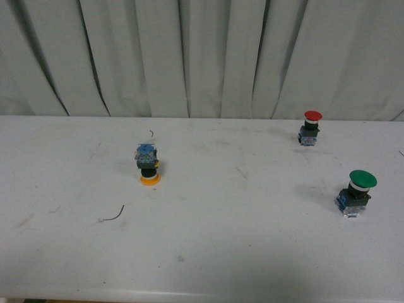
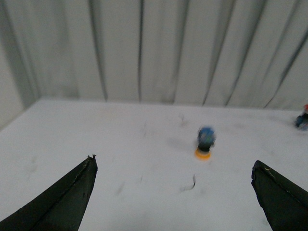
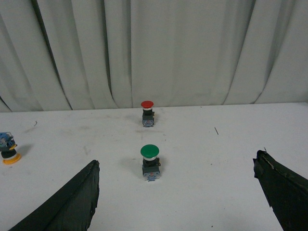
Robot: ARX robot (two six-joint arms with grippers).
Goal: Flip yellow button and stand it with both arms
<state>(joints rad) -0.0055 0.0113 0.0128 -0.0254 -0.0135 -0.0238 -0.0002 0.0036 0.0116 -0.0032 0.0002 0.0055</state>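
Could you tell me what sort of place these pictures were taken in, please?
Probably a robot test bench, not a working shop: a scuffed white table, a plain pale curtain as backdrop, and loose push-buttons set apart on it: the yellow button, a red button, a green button.

Ahead of the left gripper [image 2: 174, 162], the small yellow-capped push-button with a blue block [image 2: 205, 143] is blurred past detail. Off to that gripper's right, a red-capped button [image 2: 303, 120] is cut by the picture's edge.
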